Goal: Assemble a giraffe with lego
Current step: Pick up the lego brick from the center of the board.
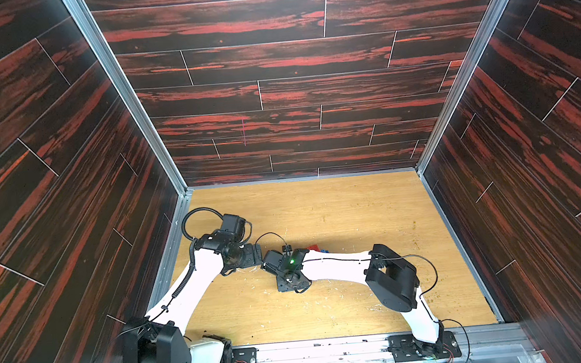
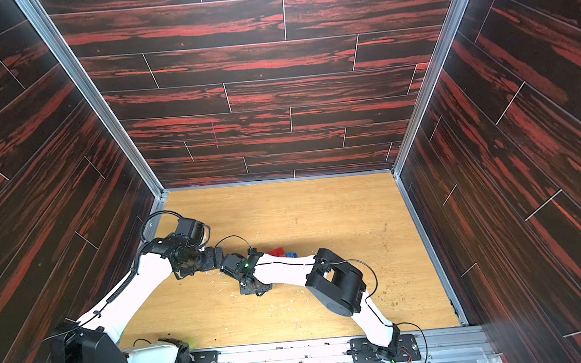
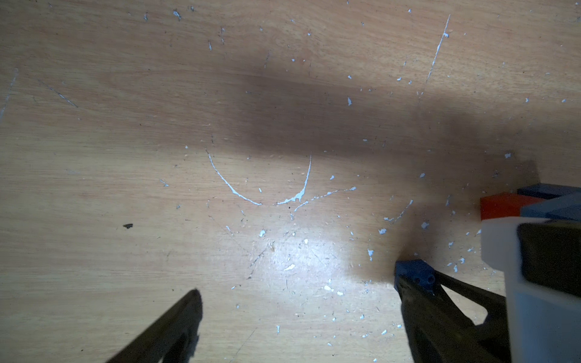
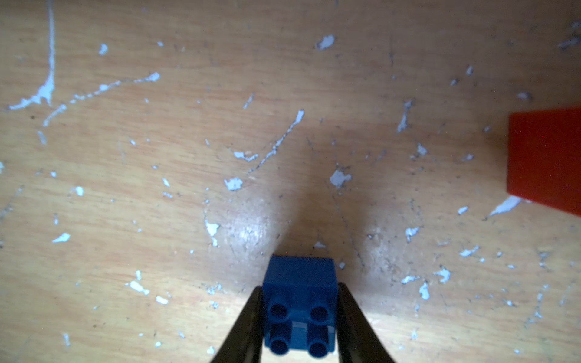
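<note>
The left gripper (image 3: 295, 289) hangs over the wooden table (image 1: 337, 203), left of its middle and about halfway between the front and back edges. Its fingers (image 3: 176, 330) are spread wide above bare, white-flecked wood, with nothing between them.

Just to its right, almost nose to nose with it in both top views, the right gripper (image 4: 300, 287) pinches a dark blue brick (image 4: 300, 301). The brick is a square piece with four studs facing the wrist camera and one finger flat against each side. Its far end sits low over the surface, and whether it touches the wood cannot be told. In the left wrist view a dark blue piece shows right at the tip of one spread left finger. Contact between them cannot be told either.

Farther right, near the middle of the table and just behind the white right forearm (image 1: 338, 265), lies the rest of the lego (image 1: 313, 248). It is a red-orange brick (image 2: 276, 252) with blue pieces (image 2: 292, 254) just beside it, partly hidden by the arm. Whether any of these are joined cannot be told. In the right wrist view the red-orange brick sits apart from the pinched one, off to one side.

The right arm's elbow (image 1: 392, 280) rises toward the table's right front corner.
</note>
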Controlling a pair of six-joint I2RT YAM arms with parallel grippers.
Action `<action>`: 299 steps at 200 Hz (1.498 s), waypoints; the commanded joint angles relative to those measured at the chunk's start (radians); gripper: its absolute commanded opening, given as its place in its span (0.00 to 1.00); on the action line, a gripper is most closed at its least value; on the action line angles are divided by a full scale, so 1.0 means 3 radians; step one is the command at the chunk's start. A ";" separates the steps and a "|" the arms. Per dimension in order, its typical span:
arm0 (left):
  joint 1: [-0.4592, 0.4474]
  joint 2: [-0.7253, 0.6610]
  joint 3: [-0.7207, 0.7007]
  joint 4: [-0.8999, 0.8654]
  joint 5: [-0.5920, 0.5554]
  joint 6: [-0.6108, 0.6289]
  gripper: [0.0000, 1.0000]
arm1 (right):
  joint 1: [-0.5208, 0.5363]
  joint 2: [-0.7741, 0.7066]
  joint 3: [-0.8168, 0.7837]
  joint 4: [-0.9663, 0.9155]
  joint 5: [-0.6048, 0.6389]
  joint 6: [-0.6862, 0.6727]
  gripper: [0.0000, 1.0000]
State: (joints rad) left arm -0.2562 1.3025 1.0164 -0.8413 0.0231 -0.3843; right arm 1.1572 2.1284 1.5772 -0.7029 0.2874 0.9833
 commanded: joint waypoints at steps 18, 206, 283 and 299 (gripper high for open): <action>0.0020 0.0017 0.0000 -0.0055 0.0044 0.0040 1.00 | -0.0040 0.0058 -0.0045 -0.0086 -0.0038 -0.0071 0.35; 0.0018 0.0004 -0.0015 -0.0054 0.0056 0.0051 1.00 | -0.0057 -0.0187 -0.0021 -0.0320 0.0070 -0.0445 0.22; 0.0019 0.0050 0.0008 -0.0038 0.0101 0.0039 1.00 | -0.0170 -0.0765 0.0164 -0.0834 -0.0140 -0.1134 0.20; 0.0017 0.0053 0.0011 -0.0038 0.0099 0.0037 1.00 | -0.0222 -0.0871 0.0234 -0.0929 -0.0199 -0.1207 0.20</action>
State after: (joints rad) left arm -0.2562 1.3087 1.0164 -0.8383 0.0456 -0.3809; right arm 1.1145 1.9194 1.6081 -0.8978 0.2665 0.6891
